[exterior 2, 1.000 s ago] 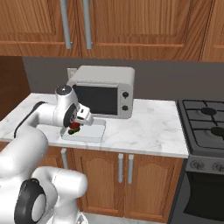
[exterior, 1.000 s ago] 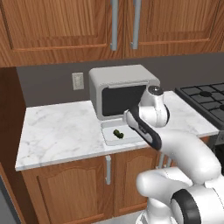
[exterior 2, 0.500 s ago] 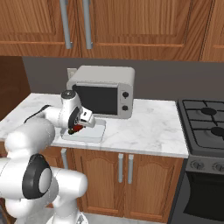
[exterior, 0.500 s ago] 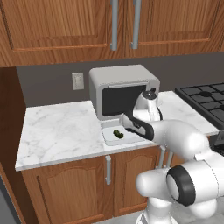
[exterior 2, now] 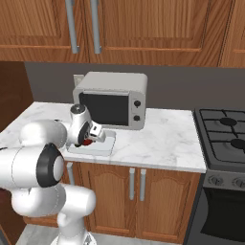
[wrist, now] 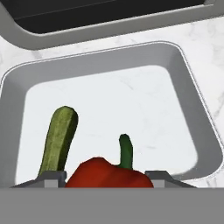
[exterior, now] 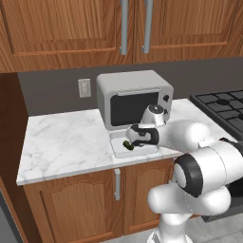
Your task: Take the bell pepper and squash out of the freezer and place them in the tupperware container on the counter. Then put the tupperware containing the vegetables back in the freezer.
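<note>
while gripper (wrist: 105,174) holds bell pepper (wrist: 109,174) between fingertips, squash (wrist: 58,141) lies just left in tupperware container (wrist: 192,105).

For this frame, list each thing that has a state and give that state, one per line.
bell pepper: between the fingers of the hand, over the tupperware container.
squash: lying in the tupperware container, free of the hand.
tupperware container: on the counter, in front of the toaster oven, no lid.
hand: closed on the bell pepper.
toaster oven: door shut.
upper cabinets: doors shut.
</note>
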{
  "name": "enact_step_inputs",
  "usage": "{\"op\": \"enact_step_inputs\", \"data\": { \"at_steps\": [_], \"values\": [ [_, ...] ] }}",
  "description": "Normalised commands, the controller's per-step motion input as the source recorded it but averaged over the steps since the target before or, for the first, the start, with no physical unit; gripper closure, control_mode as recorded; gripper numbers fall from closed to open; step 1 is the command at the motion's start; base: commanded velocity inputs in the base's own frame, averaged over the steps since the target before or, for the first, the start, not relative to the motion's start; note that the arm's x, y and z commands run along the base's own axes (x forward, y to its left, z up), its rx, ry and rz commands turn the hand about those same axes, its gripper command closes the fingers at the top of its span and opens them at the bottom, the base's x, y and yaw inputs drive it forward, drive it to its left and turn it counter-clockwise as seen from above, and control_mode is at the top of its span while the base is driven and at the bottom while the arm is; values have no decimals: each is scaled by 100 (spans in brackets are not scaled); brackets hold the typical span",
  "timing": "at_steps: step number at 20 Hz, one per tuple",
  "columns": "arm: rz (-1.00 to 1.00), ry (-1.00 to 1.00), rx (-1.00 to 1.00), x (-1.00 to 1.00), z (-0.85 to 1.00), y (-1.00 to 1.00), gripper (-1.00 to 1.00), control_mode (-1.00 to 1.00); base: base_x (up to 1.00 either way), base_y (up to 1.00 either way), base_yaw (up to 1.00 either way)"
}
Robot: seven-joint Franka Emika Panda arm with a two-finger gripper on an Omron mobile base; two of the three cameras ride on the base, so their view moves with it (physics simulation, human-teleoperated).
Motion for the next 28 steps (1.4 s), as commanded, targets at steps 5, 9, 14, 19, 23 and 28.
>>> {"op": "enact_step_inputs", "data": {
  "at_steps": [5, 9, 14, 19, 23, 28],
  "values": [
    [0, 0, 0, 34, -27, 9, 100, -100, 0, 0, 0],
    [0, 0, 0, 35, -22, 9, 100, -100, 0, 0, 0],
    [0, 0, 0, 29, -22, 4, 100, -100, 0, 0, 0],
    [0, 0, 0, 16, -15, 2, -100, -100, 0, 0, 0],
    [0, 0, 0, 0, 0, 0, -100, -100, 0, 0, 0],
    [-1, -10, 0, -17, 42, -10, -100, -100, 0, 0, 0]
  ]
}}
